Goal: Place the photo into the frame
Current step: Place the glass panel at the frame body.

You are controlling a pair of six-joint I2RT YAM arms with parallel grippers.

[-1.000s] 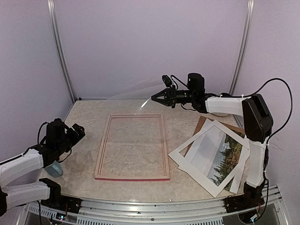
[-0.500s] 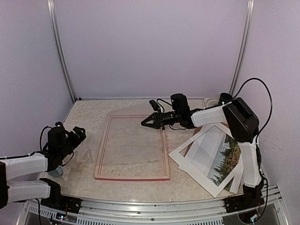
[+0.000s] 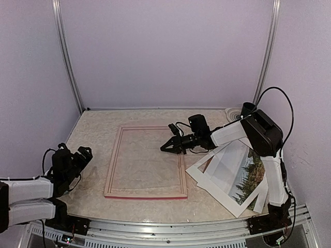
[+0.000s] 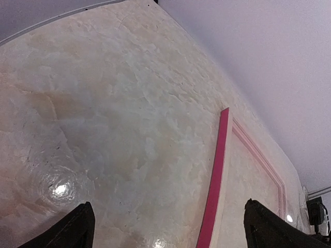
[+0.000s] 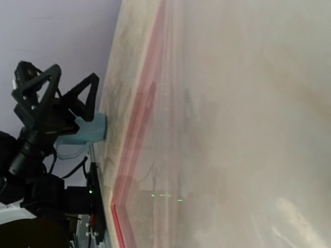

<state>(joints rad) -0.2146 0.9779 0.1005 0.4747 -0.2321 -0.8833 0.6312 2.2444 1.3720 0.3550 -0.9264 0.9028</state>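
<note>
The frame (image 3: 146,195) lies flat mid-table; its pink edge (image 4: 214,181) shows in the left wrist view. A clear sheet (image 3: 147,163) rests low over the frame's opening. My right gripper (image 3: 165,148) is shut on the sheet's right edge, above the frame's right rail. The right wrist view looks through the hazy sheet (image 5: 217,155) at the frame's rail (image 5: 135,119); its own fingers do not show. The photo (image 3: 248,175) lies at the right under a white mat (image 3: 207,173). My left gripper (image 3: 81,155) hangs open left of the frame, nothing between its fingers (image 4: 77,227).
A brown backing board (image 3: 223,135) pokes out from under the mat and photo at the right. A light blue object (image 5: 85,132) sits by the left arm near the table's left edge. Metal posts stand at the back corners.
My right gripper came down from above the back of the table, bringing the clear sheet onto the frame. The left arm sank and drew back a little.
</note>
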